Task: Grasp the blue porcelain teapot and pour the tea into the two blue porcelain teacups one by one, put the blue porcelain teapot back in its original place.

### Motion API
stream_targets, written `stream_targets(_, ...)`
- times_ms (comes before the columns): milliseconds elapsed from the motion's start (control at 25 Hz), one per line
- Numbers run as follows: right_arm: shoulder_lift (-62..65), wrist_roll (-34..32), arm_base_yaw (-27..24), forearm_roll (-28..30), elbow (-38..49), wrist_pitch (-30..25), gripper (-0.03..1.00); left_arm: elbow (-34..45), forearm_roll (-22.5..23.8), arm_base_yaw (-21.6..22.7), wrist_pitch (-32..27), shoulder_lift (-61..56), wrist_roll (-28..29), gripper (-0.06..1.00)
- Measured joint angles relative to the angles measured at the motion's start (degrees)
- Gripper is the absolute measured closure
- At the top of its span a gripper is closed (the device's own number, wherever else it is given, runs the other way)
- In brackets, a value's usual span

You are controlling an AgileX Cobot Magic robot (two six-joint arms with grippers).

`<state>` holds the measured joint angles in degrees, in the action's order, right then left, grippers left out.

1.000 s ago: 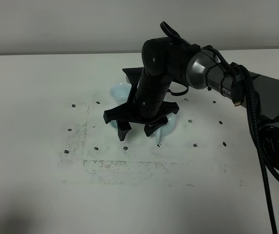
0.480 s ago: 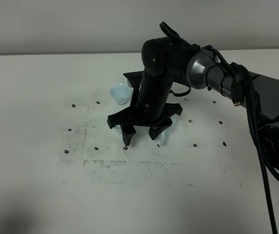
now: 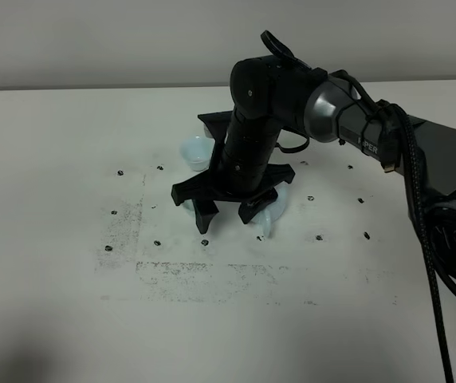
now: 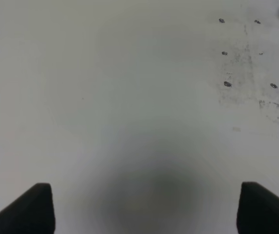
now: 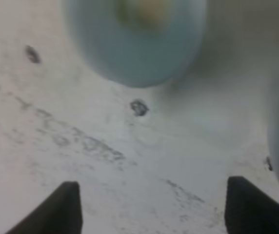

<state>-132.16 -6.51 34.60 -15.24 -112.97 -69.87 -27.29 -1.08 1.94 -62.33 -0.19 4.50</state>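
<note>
A pale blue teacup (image 3: 195, 152) is seen upright on the table (image 3: 53, 239), partly hidden. The pale blue teapot (image 3: 278, 206) is mostly covered, and a second teacup (image 3: 186, 205) is barely seen.

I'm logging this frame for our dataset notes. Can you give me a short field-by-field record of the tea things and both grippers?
right gripper: open, empty, low over the table
left gripper: open, empty, over bare table
blue porcelain teapot: on the table, partly hidden behind the right gripper, not grasped
teacup: one in clear view, upright, beyond the right arm
</note>
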Motion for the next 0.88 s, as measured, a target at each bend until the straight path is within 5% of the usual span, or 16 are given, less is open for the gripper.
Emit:
stream_targets(440, 14.2, -1.31, 0.33, 8.72, -3.34, 0.08, 0.38, 0.0, 0.0, 0.0, 0.0, 0.0, 0.0, 0.22)
stream_targets(880, 28.96, -7.14, -0.88, 14.16, 22.91, 2.7, 0.38, 0.0, 0.0, 0.0, 0.0, 0.0, 0.0, 0.22)
